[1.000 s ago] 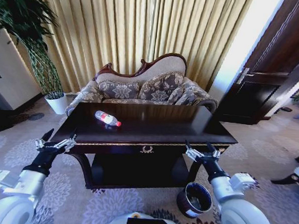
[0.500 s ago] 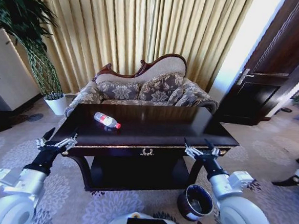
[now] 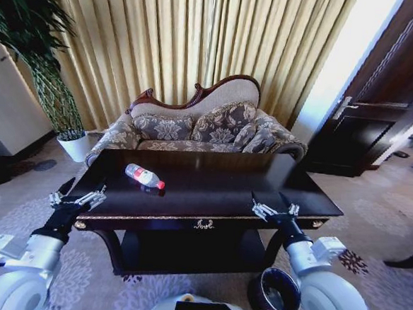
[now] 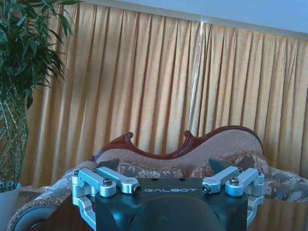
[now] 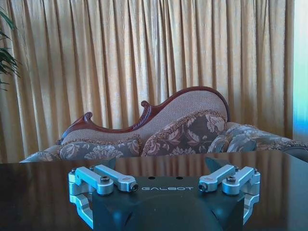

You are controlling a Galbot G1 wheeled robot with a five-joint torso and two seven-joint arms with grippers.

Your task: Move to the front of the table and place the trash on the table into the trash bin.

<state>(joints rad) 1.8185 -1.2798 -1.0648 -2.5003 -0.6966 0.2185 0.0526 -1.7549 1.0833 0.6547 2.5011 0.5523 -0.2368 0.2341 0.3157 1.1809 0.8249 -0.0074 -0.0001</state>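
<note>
Both grippers are raised ahead of the robot with their fingers spread wide and nothing between them: the left gripper (image 3: pixel 76 198) hovers just off the near left corner of the table (image 3: pixel 210 198), and the right gripper (image 3: pixel 274 208) hangs over the table's near edge toward its right end. In the left wrist view the left gripper (image 4: pixel 166 183) shows its silver fingers (image 4: pixel 113 182) splayed apart, with the sofa (image 4: pixel 202 154) and the gold curtain (image 4: pixel 159 82) beyond; the right wrist view shows the right gripper (image 5: pixel 163 182) equally wide over the glossy tabletop (image 5: pixel 38 187), facing the same sofa (image 5: pixel 168 130). On the table, toward its far left part, lies a clear plastic bottle (image 3: pixel 144 175) with a red label and cap, on its side, well apart from both grippers. The trash bin (image 3: pixel 276 292), a round dark bucket, stands on the carpet (image 3: pixel 378 231) below the table's near right corner, just beside the right arm. A patterned sofa (image 3: pixel 201 123) sits behind the table, a potted plant (image 3: pixel 49 80) stands at the far left, and a dark door (image 3: pixel 380 110) is at the right.
</note>
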